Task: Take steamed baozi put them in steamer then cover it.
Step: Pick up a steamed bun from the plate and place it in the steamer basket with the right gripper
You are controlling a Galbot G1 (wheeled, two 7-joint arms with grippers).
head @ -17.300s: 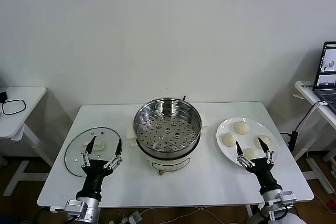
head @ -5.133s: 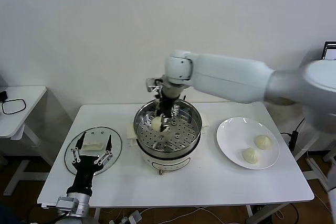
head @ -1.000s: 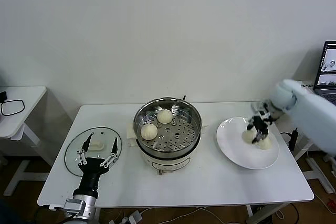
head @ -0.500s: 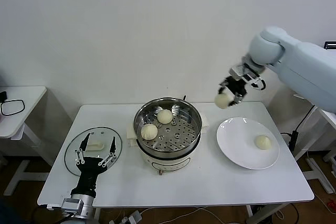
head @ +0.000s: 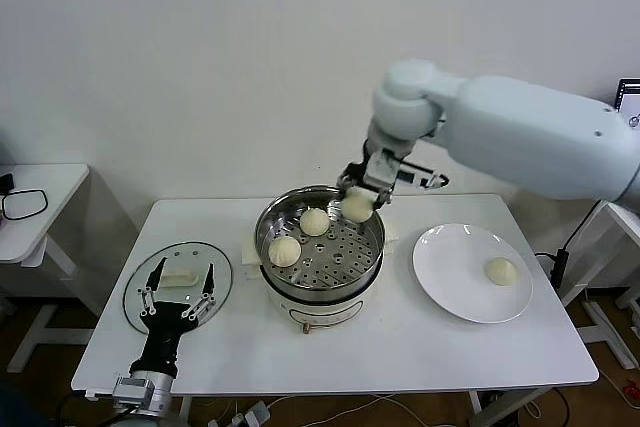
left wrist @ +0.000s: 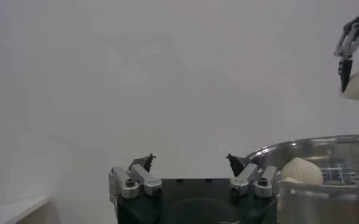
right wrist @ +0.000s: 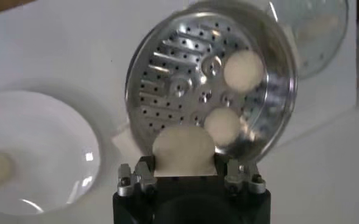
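Observation:
My right gripper [head: 361, 198] is shut on a cream-white baozi [head: 357, 207] and holds it over the back right of the steel steamer [head: 371, 255]. In the right wrist view the held baozi [right wrist: 184, 150] sits between the jaws above the perforated tray [right wrist: 179, 85]. Two baozi lie in the steamer [head: 314, 221] [head: 284, 250]. One baozi [head: 501, 270] lies on the white plate [head: 445, 277]. The glass cover [head: 136, 282] with its white handle [head: 180, 277] lies flat on the table's left. My left gripper [head: 177, 306] is open and empty above the cover's near edge.
The steamer stands on a cream-white base [head: 320, 313] at the middle of the white table [head: 400, 347]. A small side table [head: 30, 197] stands at the far left. A laptop [head: 628, 107] shows at the right edge.
My right gripper has carried a baozi from above the plate leftward to over the steamer. The left gripper has stayed near the cover.

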